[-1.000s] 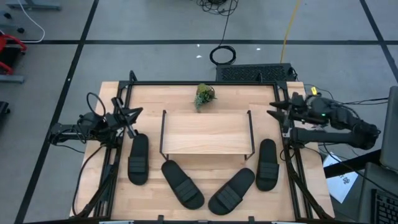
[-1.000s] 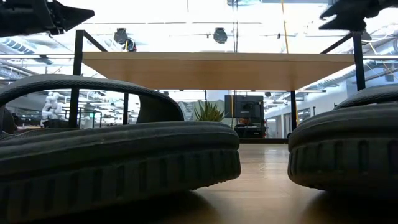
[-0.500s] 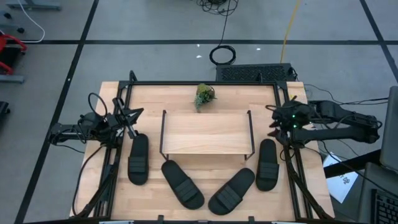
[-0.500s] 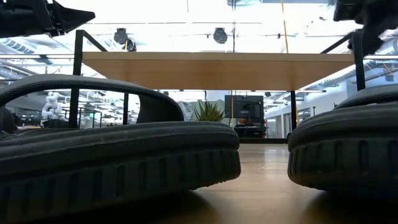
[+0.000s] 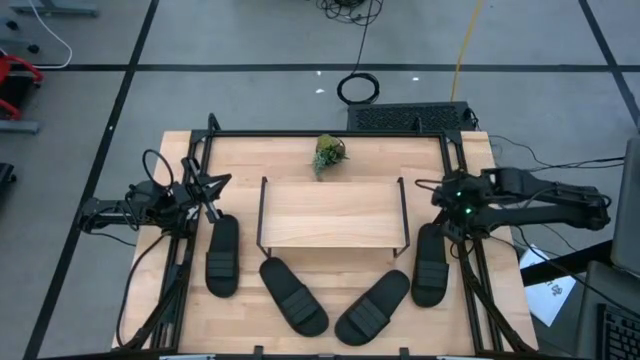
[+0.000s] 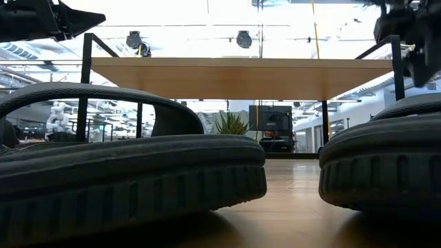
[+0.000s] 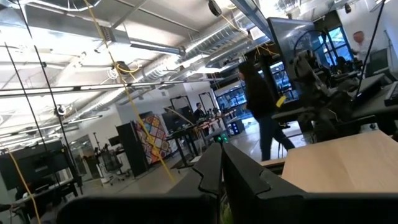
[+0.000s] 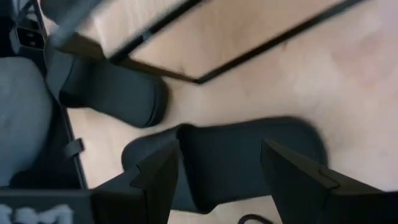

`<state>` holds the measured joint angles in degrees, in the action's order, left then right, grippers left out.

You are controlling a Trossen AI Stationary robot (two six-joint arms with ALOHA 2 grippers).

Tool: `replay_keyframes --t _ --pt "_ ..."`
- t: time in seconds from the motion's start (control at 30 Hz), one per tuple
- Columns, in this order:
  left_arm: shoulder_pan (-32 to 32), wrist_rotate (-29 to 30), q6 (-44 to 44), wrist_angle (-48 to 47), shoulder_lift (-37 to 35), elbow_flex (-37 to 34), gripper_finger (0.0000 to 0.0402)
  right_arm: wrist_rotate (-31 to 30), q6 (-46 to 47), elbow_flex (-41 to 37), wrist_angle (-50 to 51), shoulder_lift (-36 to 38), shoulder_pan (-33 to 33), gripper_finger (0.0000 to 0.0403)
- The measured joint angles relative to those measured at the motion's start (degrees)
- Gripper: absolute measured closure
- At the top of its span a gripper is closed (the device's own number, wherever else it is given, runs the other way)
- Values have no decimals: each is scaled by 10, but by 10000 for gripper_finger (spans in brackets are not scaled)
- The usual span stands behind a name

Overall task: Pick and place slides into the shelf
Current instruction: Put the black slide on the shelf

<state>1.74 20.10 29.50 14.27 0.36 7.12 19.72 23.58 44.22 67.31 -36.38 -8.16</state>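
4 black slides (image 5: 289, 296) w/ ribbed straps lie along table's front edge, before the shelf (image 5: 333, 213). R gripper (image 5: 446, 205) hangs over the rightmost slide (image 5: 430, 263), fingers (image 8: 297, 177) spread. L gripper (image 5: 207, 187) waits at left edge, fingers (image 7: 211, 171) pressed together

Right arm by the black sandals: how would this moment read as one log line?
right gripper: open, above rightmost slide | left gripper: shut, waiting at left edge | slides on table: four | shelf: no slides

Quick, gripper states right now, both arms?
Left gripper: shut, empty, beside the shelf.
Right gripper: open, above the rightmost slide.
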Motion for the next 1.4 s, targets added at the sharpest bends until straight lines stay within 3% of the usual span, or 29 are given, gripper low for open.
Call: replay_keyframes --t 0.17,0.43,0.57,0.8,1.17,1.4 --pt "0 0 0 -11 0 0 380 36 31 -50 -23 1 0 180" --pt "0 3 2 -13 0 0 380 138 76 -140 -149 2 0 169" --pt "0 20 3 -13 0 0 380 165 85 -166 -152 7 9 169" --pt "0 43 18 -28 0 0 380 176 87 -177 -180 29 41 169" --pt "0 60 32 -30 0 0 380 103 58 -183 -164 34 81 170" --pt "0 60 33 -31 0 0 380 125 123 -235 -212 34 116 170"
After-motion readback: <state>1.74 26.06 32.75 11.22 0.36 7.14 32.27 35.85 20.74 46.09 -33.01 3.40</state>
